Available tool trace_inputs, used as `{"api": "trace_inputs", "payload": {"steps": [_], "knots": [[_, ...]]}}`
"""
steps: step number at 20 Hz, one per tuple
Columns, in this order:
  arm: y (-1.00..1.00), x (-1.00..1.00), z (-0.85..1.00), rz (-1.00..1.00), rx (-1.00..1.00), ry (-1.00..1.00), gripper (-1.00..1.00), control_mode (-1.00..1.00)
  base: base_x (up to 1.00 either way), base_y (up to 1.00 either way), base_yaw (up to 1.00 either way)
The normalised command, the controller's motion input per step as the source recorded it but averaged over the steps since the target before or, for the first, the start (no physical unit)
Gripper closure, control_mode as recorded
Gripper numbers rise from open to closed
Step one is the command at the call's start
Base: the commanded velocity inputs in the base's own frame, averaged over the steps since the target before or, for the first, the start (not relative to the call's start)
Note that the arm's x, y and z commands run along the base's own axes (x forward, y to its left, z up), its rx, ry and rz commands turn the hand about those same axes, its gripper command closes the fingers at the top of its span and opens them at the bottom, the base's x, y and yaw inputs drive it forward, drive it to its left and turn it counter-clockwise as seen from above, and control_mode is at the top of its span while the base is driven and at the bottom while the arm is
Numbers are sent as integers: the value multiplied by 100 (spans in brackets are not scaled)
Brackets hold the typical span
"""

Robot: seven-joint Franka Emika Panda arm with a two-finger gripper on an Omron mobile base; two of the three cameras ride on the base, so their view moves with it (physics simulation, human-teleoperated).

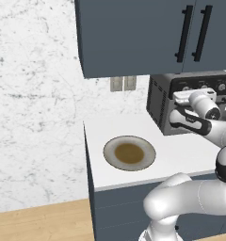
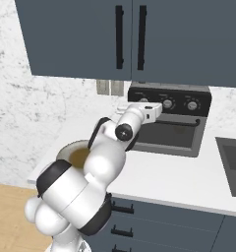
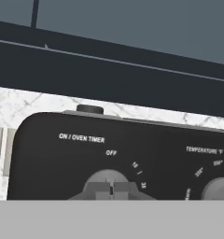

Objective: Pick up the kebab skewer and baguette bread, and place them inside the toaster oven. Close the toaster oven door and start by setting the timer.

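White counter; toaster oven (image 2: 170,119) upright, long axis horizontal, door (image 2: 165,134) closed.

White counter (image 1: 181,155) with plate (image 1: 129,153), toaster oven (image 2: 171,120)

The white arm rises from the base, bends at a dark elbow joint and reaches forward and up, its forearm stretched roughly level toward the far side. The wrist turns the hand to face straight ahead. The gripper (image 3: 111,190) has its two fingertips (image 3: 103,192) pressed together with barely a slit between them, closed on nothing, with a round knob (image 3: 109,179) just in front of them.
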Motion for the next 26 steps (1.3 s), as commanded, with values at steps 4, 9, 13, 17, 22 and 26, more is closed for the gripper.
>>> {"api": "trace_inputs", "payload": {"steps": [4, 9, 13, 17, 22, 26], "knots": [[-2, 1, 0, 0, 3, 0, 100, -100, 0, 0, 0], [0, 3, 0, 0, 2, 0, 100, -100, 0, 0, 0], [0, 5, 0, 0, 1, 0, 100, -100, 0, 0, 0], [0, 4, 0, 0, 2, 0, 100, -100, 0, 0, 0], [0, 0, -9, 0, 5, 0, 100, -100, 0, 0, 0], [0, 1, -15, 0, 7, 0, 100, -100, 0, 0, 0]]}}
